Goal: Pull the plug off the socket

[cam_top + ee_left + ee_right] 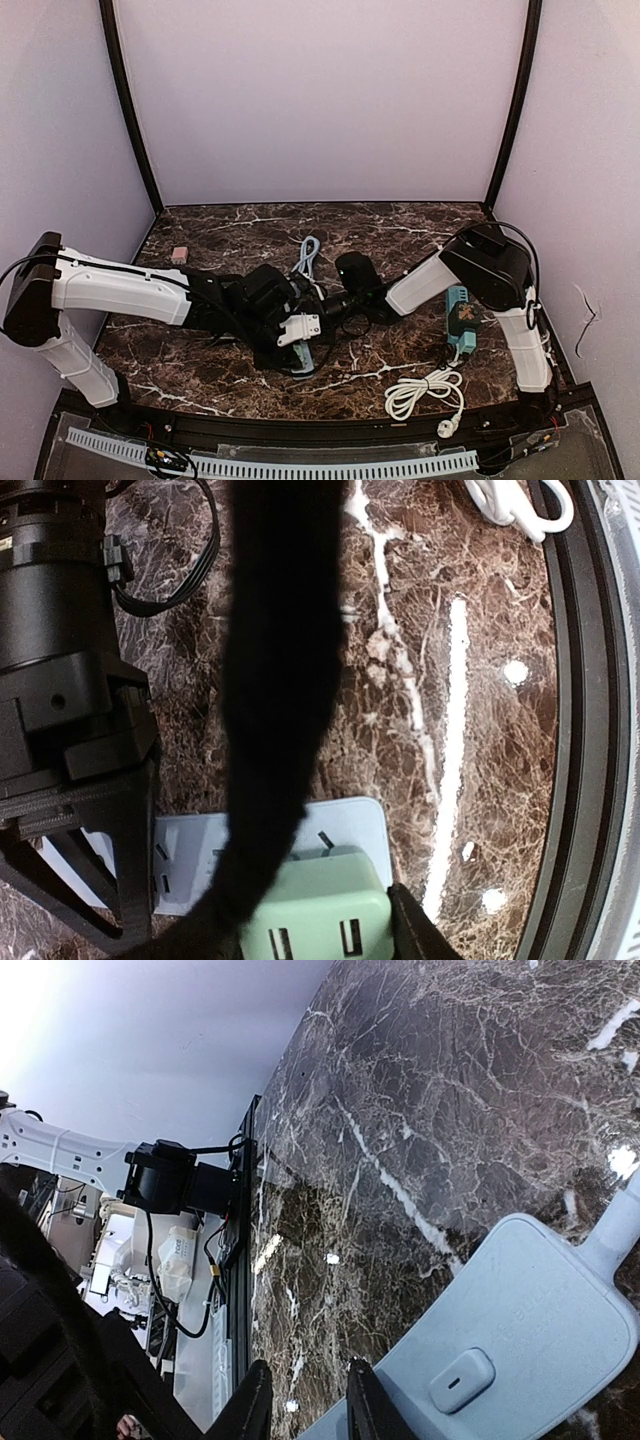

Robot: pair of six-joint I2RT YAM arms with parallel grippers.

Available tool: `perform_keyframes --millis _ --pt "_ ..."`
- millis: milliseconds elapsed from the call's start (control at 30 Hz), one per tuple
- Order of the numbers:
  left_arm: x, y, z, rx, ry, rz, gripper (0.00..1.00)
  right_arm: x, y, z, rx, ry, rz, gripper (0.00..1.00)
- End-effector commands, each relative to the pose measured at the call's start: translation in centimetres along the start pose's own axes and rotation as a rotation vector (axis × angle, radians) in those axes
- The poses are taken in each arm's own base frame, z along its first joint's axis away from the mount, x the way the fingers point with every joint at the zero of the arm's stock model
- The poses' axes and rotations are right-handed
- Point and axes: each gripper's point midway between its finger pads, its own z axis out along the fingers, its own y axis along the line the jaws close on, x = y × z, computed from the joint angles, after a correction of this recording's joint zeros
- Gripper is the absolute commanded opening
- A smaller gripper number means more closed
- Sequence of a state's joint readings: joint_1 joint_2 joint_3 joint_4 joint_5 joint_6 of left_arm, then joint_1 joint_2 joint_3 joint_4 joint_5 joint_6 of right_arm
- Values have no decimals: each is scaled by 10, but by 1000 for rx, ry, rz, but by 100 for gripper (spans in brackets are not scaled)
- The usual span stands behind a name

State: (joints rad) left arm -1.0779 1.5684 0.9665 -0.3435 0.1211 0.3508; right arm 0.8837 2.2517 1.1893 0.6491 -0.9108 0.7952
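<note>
A pale green plug (322,912) sits in the end socket of a light-blue power strip (352,822) lying flat on the marble table. My left gripper (320,938) is shut on the plug, with one dark finger (415,932) against its right side and the other a dark blur across its left. In the top view the left gripper (300,335) hides the plug, and only part of the strip (303,358) shows. My right gripper (305,1400) has a narrow gap between its fingers. One finger (365,1400) rests on the edge of the strip's switch end (500,1340).
The strip's light-blue cable (308,252) runs toward the back. A teal adapter block (461,322) and a coiled white cable (425,390) lie at the front right. A small pink object (180,254) lies at the back left. The table's black front rail (575,730) is close.
</note>
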Motion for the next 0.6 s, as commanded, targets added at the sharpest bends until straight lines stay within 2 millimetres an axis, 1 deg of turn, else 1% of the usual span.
perform_keyframes --millis 0,33,67,100,133,167,200,233,267,300,333,433,500,533,567 --pt "-34 24 -18 -152 -70 30 20 33 -50 4 129 48 115 26" --pt "-32 25 -13 -149 -43 7 20 34 -51 4 134 48 118 26" --pt "-35 25 -16 -140 -29 -6 20 34 -53 5 138 49 121 26" --pt "-30 23 -10 -120 7 -31 20 35 -54 5 141 50 124 25" --pt "-35 25 -11 -119 3 -51 20 36 -54 5 143 49 127 25" --pt "-32 19 -6 -80 18 -62 20 37 -55 6 143 51 129 25" --pt "-36 19 -6 -71 14 -82 20 37 -55 6 145 51 130 25" --pt "-32 15 -2 -46 32 -95 20 37 -56 5 146 51 130 25" --pt "-34 17 -2 -38 31 -116 20 38 -56 5 148 50 131 25" --pt "-30 15 1 -18 49 -130 21 38 -56 6 149 52 133 25" --pt "-33 16 1 -14 50 -140 21 39 -57 5 151 51 132 24" --pt "-26 14 5 -2 89 -141 20 39 -58 5 153 52 132 24" --pt "-23 14 4 -11 78 -125 19 40 -59 6 156 52 135 24" --pt "-27 14 -3 -22 48 -110 18 40 -59 6 156 52 134 24" --pt "-26 15 -2 -38 25 -102 16 40 -60 6 157 52 134 23"
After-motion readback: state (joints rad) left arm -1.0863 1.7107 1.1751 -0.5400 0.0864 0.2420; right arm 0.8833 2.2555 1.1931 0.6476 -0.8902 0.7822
